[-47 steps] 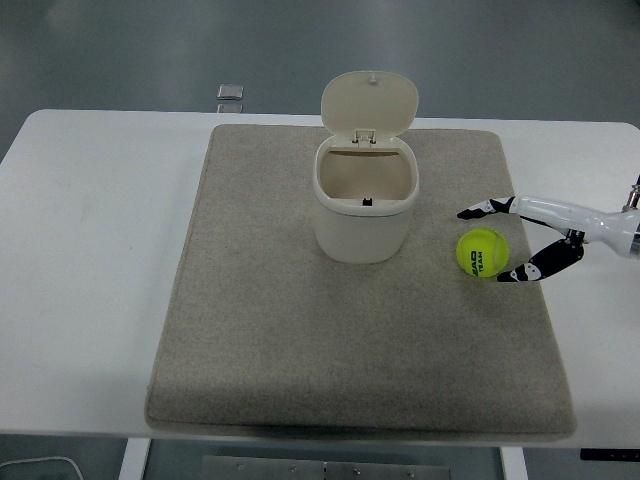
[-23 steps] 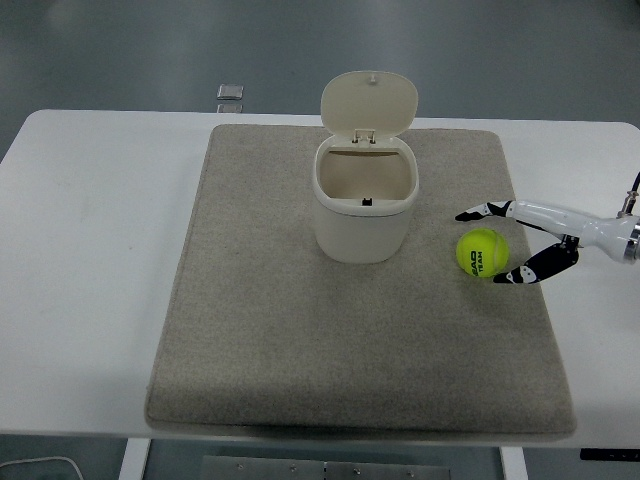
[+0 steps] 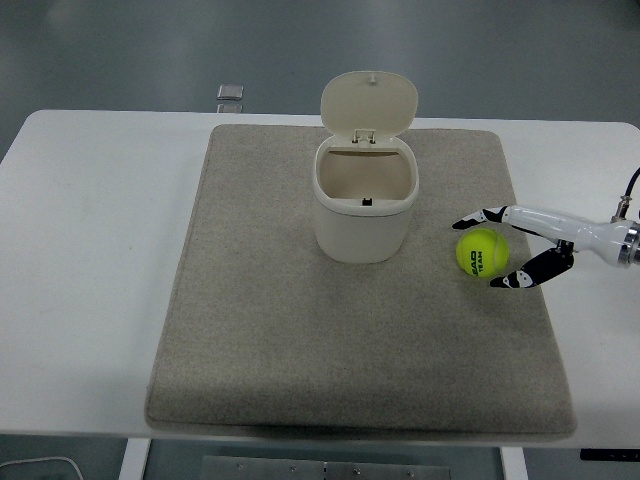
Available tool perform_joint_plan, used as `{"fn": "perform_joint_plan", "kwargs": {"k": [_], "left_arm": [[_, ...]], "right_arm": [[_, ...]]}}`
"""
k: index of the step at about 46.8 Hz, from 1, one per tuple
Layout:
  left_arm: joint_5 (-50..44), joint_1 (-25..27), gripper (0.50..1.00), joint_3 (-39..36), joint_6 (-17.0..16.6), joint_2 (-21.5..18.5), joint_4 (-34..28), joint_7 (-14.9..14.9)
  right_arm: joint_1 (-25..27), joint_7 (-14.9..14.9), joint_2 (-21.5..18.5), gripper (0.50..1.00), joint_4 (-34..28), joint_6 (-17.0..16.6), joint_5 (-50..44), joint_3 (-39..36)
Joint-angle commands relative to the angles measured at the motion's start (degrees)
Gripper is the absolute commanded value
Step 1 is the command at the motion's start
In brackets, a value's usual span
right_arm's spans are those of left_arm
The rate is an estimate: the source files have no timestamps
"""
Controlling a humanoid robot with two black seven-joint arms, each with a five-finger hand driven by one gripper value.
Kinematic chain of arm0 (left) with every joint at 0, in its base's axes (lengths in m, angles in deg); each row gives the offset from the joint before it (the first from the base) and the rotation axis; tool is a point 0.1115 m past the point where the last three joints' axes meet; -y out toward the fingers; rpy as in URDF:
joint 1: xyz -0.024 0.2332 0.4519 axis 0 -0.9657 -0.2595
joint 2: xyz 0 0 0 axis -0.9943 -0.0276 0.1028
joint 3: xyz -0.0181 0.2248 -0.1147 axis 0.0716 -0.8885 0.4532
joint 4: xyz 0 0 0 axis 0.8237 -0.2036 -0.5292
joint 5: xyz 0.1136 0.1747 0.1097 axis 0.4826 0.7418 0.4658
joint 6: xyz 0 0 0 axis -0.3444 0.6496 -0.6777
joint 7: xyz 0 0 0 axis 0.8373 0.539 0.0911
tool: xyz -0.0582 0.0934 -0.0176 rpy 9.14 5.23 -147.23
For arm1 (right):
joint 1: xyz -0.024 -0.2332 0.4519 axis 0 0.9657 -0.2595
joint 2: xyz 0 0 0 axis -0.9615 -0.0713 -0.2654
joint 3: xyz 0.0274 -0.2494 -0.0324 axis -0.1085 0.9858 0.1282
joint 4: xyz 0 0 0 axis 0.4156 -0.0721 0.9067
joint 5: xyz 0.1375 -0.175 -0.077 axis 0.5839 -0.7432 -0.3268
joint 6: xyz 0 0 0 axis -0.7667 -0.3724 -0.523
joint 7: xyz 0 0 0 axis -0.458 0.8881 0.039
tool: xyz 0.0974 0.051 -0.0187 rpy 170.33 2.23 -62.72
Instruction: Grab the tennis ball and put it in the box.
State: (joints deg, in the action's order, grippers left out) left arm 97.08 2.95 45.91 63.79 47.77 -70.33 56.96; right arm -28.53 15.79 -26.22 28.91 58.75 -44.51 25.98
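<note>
A yellow-green tennis ball point(image 3: 482, 252) lies on the grey mat point(image 3: 300, 340), just right of the box. The box point(image 3: 365, 205) is a cream bin with its hinged lid tipped up at the back, its inside showing hollow. My right hand point(image 3: 486, 250) reaches in from the right edge, white with black fingertips. One finger point(image 3: 478, 216) stretches over the far side of the ball and another point(image 3: 520, 276) sits at its near right side. The fingers are spread around the ball, not closed on it. The left arm is out of view.
The mat covers the middle of the white table point(image 3: 90, 250). A small grey object point(image 3: 230, 93) lies on the floor beyond the table's far edge.
The right hand has edged a little to the left and down, so its fingers now bracket the ball more closely. The ball and the box have not moved.
</note>
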Motion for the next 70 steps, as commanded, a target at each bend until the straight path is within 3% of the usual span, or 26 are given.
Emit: {"fn": "perform_joint_plan", "kwargs": {"k": [1,22,29,46,50,57,65,70], "left_arm": [[0.00,0.00,0.992,-0.03,0.00,0.00,0.00,0.00],[0.00,0.00,0.992,-0.03,0.00,0.00,0.00,0.00],[0.00,0.00,0.992,0.06,0.00,0.00,0.00,0.00],[0.00,0.00,0.992,-0.03,0.00,0.00,0.00,0.00],[0.00,0.00,0.992,-0.03,0.00,0.00,0.00,0.00],[0.00,0.00,0.992,-0.03,0.00,0.00,0.00,0.00],[0.00,0.00,0.992,0.06,0.00,0.00,0.00,0.00],[0.00,0.00,0.992,-0.03,0.00,0.00,0.00,0.00]], "right_arm": [[0.00,0.11,-0.10,0.842,-0.04,-0.01,-0.12,-0.02],[0.09,0.20,-0.71,0.829,-0.12,0.78,-1.53,0.07],[0.09,0.20,-0.80,0.768,-0.12,0.78,-1.62,0.07],[0.01,0.20,-0.80,0.682,-0.12,0.78,-2.41,-0.02],[0.00,0.20,-0.71,0.640,-0.12,0.61,-2.32,-0.28],[-0.35,0.02,-0.19,0.500,-0.04,-0.01,-1.70,-0.90],[-0.70,-0.68,0.08,0.500,0.23,-0.36,-1.44,-1.07],[-2.28,-2.02,0.08,0.500,0.49,-2.64,-1.26,-1.08]]}}
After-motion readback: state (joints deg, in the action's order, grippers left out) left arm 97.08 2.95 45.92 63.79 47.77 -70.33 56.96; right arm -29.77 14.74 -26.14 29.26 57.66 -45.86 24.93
